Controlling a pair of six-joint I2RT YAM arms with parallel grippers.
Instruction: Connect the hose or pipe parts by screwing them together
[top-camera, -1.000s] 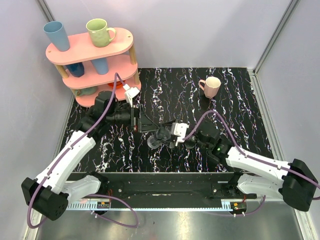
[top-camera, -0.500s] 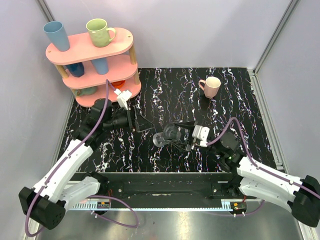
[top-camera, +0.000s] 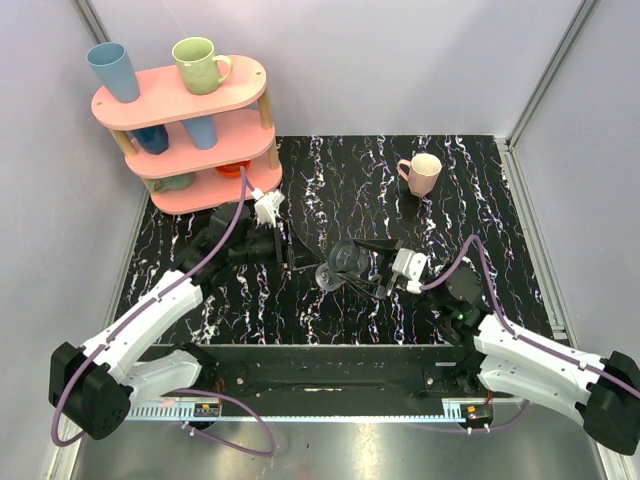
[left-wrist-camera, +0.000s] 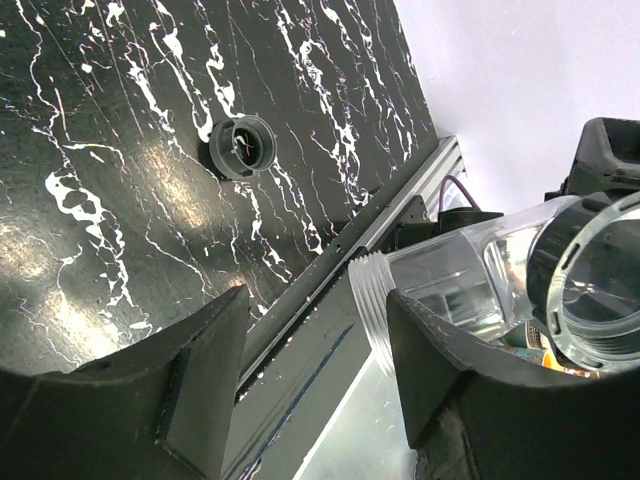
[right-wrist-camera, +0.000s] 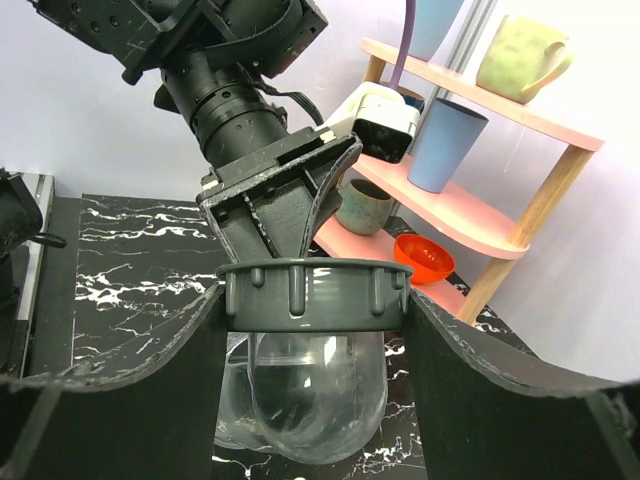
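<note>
**Two pincers, one tube, one loose ring**

At ten o'clock of the table (top-camera: 480, 200) stands one pink three-tier shelf (top-camera: 180, 100). It carries five cups and one orange-red bowl (right-wrist-camera: 425, 258).

Next comes the left pincer (top-camera: 295, 252), near the table's middle. Its jaws stand partly apart with nothing between them, and they touch nothing.

In the left wrist view one small ring fitting (left-wrist-camera: 243, 146) lies flat on the marbled top with its opening up. It sits at eleven o'clock from the jaw gap, well apart from the tube.

One clear tube (top-camera: 340, 265) with a dark ribbed collar lies at the centre. Its threaded end points to nine o'clock, just beside the left fingers (left-wrist-camera: 440, 360).

The right pincer (right-wrist-camera: 315, 300) is clamped on that collar, one finger pressing each side.

One pink mug (top-camera: 424, 172) stands alone at one o'clock, well apart from both arms.
</note>
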